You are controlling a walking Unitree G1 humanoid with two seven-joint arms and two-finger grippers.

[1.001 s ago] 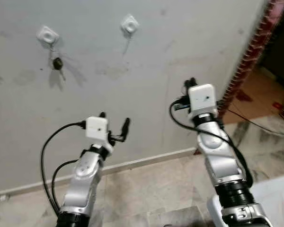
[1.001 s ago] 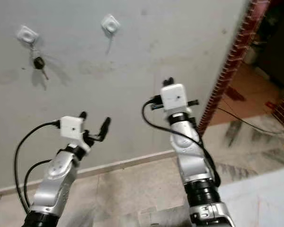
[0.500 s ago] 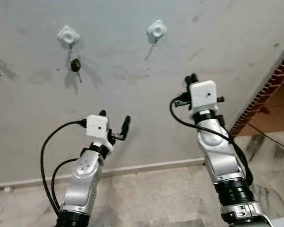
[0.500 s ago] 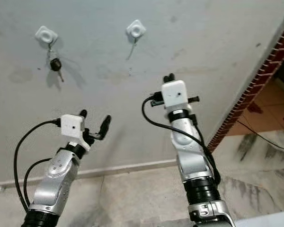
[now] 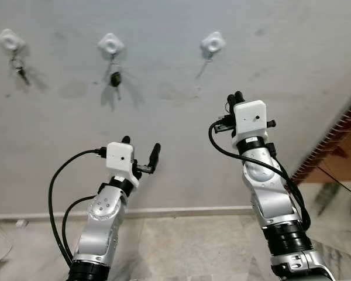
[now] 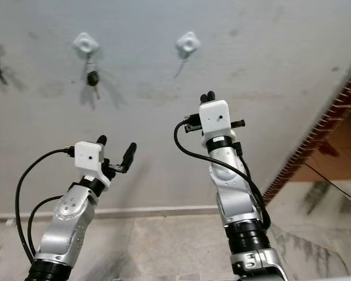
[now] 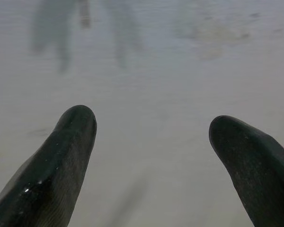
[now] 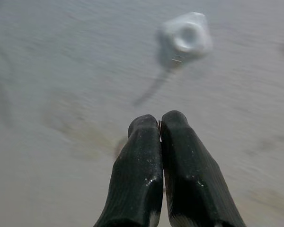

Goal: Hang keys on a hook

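The robot has turned left, bringing the empty hook (image 5: 213, 42) above the right tool (image 8: 159, 124), which is pinched tight, perhaps on keys I can't see. The left tool (image 5: 140, 149) gapes wide, idle.

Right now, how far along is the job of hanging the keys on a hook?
Done: two wall hooks carry keys, the left hook and the middle hook. In hand: the right gripper is raised below the bare right hook, fingers pressed together; whether they pinch a key cannot be made out. The left gripper is open. Left: filling that hook.
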